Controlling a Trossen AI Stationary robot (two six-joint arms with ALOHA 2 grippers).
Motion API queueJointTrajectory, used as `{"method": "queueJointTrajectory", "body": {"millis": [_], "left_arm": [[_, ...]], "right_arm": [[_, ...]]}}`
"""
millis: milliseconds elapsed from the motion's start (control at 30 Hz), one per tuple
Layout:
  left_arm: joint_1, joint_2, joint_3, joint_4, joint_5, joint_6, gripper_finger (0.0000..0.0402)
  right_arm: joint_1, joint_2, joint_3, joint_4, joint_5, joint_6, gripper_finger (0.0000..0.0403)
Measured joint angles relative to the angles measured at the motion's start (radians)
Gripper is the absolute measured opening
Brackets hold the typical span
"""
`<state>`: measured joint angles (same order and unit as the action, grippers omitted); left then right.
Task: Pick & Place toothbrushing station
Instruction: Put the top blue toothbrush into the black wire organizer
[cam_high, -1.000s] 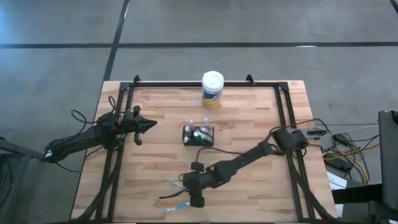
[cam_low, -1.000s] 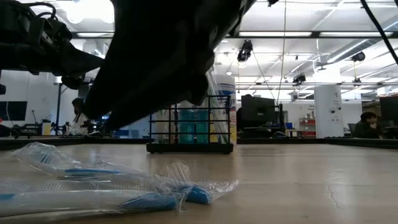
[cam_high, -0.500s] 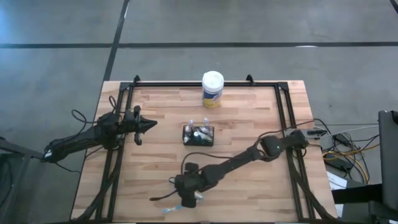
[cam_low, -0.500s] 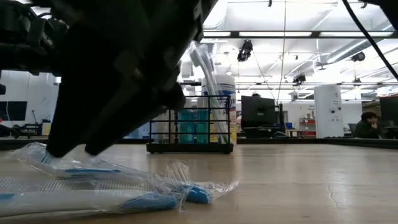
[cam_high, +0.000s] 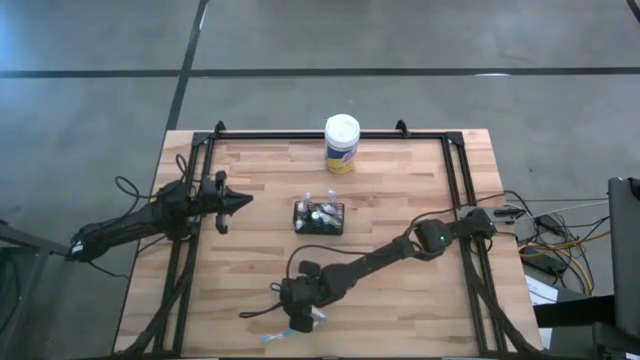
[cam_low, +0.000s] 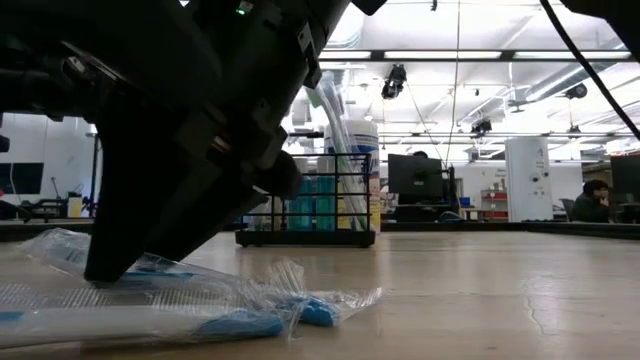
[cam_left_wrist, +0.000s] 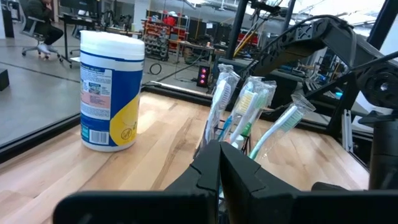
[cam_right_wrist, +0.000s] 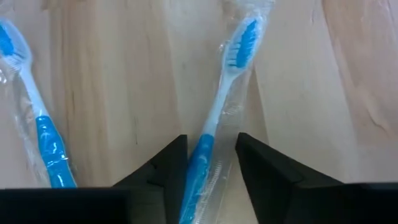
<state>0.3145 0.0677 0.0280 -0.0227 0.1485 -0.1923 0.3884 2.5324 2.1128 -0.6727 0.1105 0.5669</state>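
The right gripper (cam_right_wrist: 211, 165) has its fingers open on both sides of a wrapped blue toothbrush (cam_right_wrist: 219, 106), lined up to grasp its handle for the station (cam_high: 319, 217).

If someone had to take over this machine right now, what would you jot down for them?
Right gripper: open, down at the table's near edge, fingers either side of a wrapped blue toothbrush; not gripped yet.
Left gripper: shut, empty, waiting at the table's left side.
Holder: mid-table, already has several brushes standing in it. Canister behind it.
A second wrapped brush lies beside the first.
Left to do: close on the brush, lift it, put it in the holder, then likely the other one.
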Motion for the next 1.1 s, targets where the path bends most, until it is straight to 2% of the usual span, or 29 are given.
{"method": "queueJointTrajectory", "body": {"millis": [267,400,600,767,867,967,1100], "left_arm": [[0.000,0.000,0.000,0.000,0.011,0.000,0.0012],[0.000,0.000,0.000,-0.001,0.014,-0.013,0.0012],[0.000,0.000,0.000,-0.001,0.040,-0.024,0.0012],[0.000,0.001,0.000,-0.001,0.051,-0.026,0.0012],[0.000,0.001,0.000,-0.001,0.051,-0.026,0.0012],[0.000,0.001,0.000,-0.001,0.051,-0.028,0.0012],[0.000,0.001,0.000,-0.002,0.050,-0.034,0.0012]], "right_arm": [[-0.014,0.000,-0.002,-0.033,-0.014,-0.018,0.0027],[-0.015,-0.013,-0.004,-0.068,-0.012,-0.041,0.0018],[0.002,-0.083,-0.013,-0.121,0.107,-0.120,0.0006],[0.034,-0.236,-0.013,-0.113,0.215,-0.221,0.0006],[0.058,-0.327,-0.060,-0.112,0.299,-0.267,0.0006],[0.086,-0.435,-0.151,-0.114,0.410,-0.308,0.0007],[0.106,-0.674,-0.355,-0.021,0.510,-0.326,0.0007]]}}
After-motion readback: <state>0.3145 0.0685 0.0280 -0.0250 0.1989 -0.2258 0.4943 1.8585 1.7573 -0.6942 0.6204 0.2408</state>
